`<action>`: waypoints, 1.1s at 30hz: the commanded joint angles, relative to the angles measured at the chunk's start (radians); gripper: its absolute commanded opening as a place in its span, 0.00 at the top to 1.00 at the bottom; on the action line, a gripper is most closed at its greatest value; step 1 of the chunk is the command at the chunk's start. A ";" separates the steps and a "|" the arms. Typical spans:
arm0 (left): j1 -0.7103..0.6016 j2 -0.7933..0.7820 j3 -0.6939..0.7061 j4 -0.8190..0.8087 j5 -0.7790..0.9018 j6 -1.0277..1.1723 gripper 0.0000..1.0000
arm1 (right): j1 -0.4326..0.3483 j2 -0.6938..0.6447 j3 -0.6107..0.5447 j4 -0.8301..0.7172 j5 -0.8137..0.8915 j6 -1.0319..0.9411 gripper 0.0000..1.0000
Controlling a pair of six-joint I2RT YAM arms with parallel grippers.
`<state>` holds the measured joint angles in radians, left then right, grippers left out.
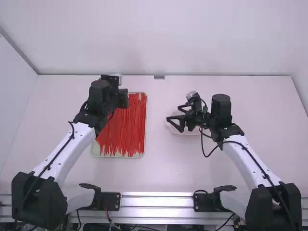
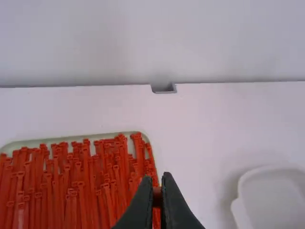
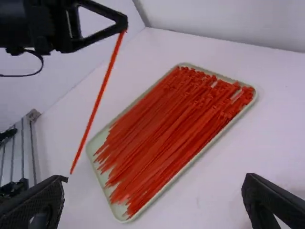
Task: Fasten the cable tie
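Above the pale green tray (image 1: 95, 150) of loose red plastic ties (image 1: 125, 127), the left gripper (image 3: 121, 24) pinches one long red cable tie (image 3: 97, 102) by its end. The right gripper (image 1: 175, 121) hangs wide open. Picking looks done; looping and threading remain.

High rear overview, two close wrist views, tray (image 1: 96, 153) common to all.

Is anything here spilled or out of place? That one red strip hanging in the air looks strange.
Nothing is spilled. The ties lie in a fairly neat heap inside the tray. The lone tie is not dropped or stray: it dangles from the left tool, which is shut on one end of it.
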<state>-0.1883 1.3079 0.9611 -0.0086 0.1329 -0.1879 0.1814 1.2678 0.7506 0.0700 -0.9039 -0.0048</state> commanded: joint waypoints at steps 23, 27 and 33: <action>-0.008 -0.025 -0.007 0.348 0.486 -0.034 0.97 | 0.003 0.009 0.034 0.301 -0.113 0.005 0.00; -0.008 -0.025 -0.007 0.437 0.603 -0.034 0.98 | 0.004 0.009 0.035 0.380 -0.112 0.009 0.00; -0.008 -0.025 -0.007 0.555 0.666 -0.111 0.98 | 0.005 0.009 0.035 0.499 -0.053 0.123 0.00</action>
<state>-0.1883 1.3079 0.9611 0.5354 0.7383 -0.2646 0.1814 1.2678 0.7509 0.5564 -0.9821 0.0635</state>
